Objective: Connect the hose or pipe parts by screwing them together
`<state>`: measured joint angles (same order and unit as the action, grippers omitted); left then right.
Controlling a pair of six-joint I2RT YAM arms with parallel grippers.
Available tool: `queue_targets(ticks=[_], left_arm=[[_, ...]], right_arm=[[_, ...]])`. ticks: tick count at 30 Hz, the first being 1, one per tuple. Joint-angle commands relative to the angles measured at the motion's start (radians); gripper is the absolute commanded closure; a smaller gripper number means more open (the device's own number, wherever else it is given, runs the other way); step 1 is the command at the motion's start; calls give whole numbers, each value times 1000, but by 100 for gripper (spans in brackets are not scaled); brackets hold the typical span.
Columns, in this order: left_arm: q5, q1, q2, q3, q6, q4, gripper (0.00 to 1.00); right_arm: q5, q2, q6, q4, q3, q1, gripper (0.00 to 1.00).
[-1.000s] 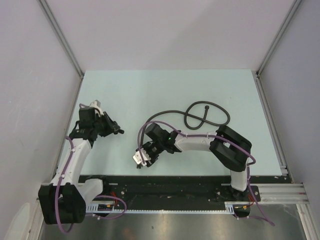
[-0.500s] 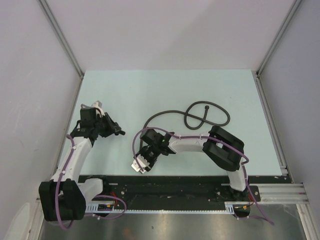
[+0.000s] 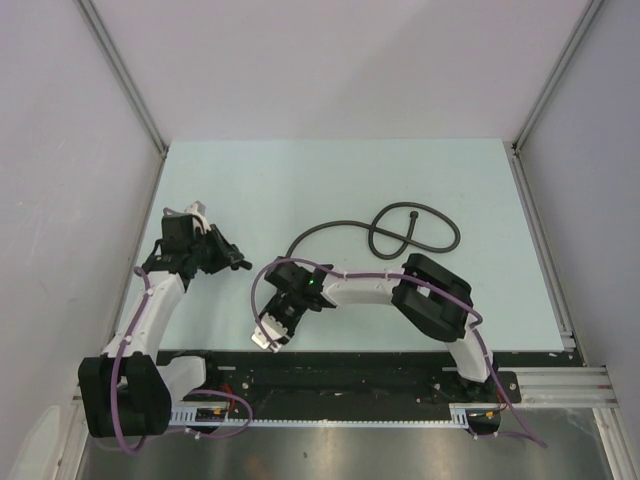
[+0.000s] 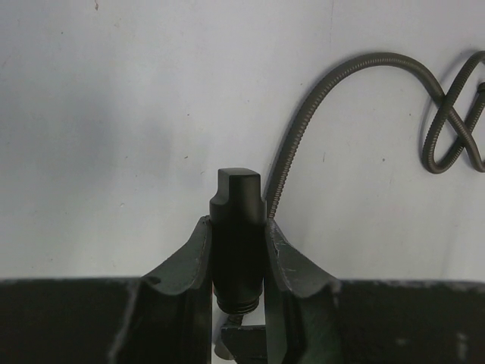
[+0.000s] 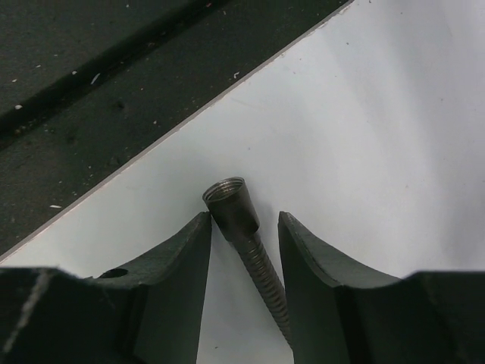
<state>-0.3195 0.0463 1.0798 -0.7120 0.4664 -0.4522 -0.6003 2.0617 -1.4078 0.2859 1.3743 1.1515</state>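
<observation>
My left gripper (image 4: 237, 221) is shut on a short black fitting (image 4: 236, 199); its threaded end points back toward the wrist. In the top view the left gripper (image 3: 232, 262) sits at the table's left side, pointing right. The dark ribbed hose (image 3: 345, 226) curves from the middle of the table to a loop at the right. Its end, a threaded socket (image 5: 229, 199), lies between the fingers of my right gripper (image 5: 244, 218). The left finger touches the socket and a gap shows on the right, so the gripper is open. From above, the right gripper (image 3: 275, 322) hides the socket.
The black base rail (image 3: 350, 368) runs along the table's near edge, just beyond the socket in the right wrist view (image 5: 91, 83). A purple cable (image 3: 256, 290) arcs beside the right wrist. The hose's loop (image 4: 455, 121) lies to the right. Walls enclose three sides.
My right arm has swung left and toward the near edge, and its jaws have narrowed around the hose end. The left arm has shifted slightly with the fitting still held.
</observation>
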Motion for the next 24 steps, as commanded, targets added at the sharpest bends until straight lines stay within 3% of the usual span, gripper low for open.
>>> queue_targets(ticks=[1,9,17,20,24], left_arm=[[-15,3,-17,5,15,38,100],[-13,3,-21,8,20,38,100],[3,3,-40,8,20,37,100],[16,3,-49,8,21,38,100],[33,4,-69,2,24,38,100]], right_arm=[[-15,60,-34,102,65,8,55],[-23,152,-22,262,199,22,61],[-78,183,156,279,261,-1,89],[-102,153,341,217,244,-55,98],[-78,82,683,86,160,-137,98]])
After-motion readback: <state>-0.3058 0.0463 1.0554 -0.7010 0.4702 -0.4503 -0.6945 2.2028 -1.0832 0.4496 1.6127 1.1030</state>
